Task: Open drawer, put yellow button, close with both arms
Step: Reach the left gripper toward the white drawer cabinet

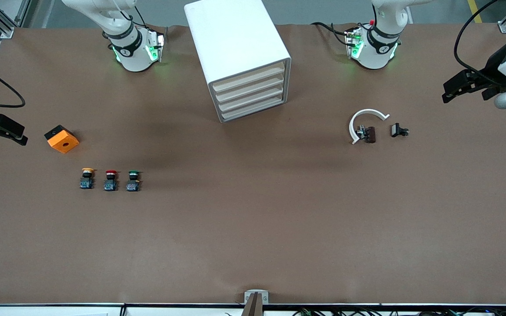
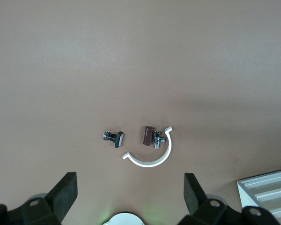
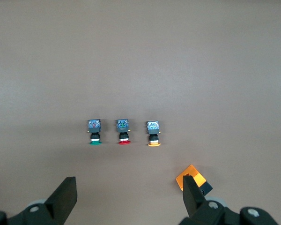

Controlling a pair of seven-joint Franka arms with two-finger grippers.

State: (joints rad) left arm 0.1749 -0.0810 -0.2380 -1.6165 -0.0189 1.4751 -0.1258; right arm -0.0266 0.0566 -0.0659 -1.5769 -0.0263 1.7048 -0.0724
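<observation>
The white cabinet (image 1: 235, 48) stands between the two arm bases. Its top drawer (image 1: 249, 78) and the three below are shut. The yellow button (image 1: 87, 177) lies on its side toward the right arm's end of the table, first in a row with a red-capped one (image 1: 110, 180) and a green-capped one (image 1: 133, 180). It also shows in the right wrist view (image 3: 153, 132). My right gripper (image 1: 0, 129) (image 3: 129, 197) hangs open and empty over the table's edge at that end. My left gripper (image 1: 466, 85) (image 2: 130, 192) hangs open and empty over the left arm's end.
An orange box (image 1: 61, 139) (image 3: 192, 178) lies farther from the front camera than the buttons. A white C-shaped ring (image 1: 365, 123) (image 2: 150, 159), a brown part (image 1: 370, 134) (image 2: 147, 135) and a black clip (image 1: 399, 130) (image 2: 114, 137) lie toward the left arm's end.
</observation>
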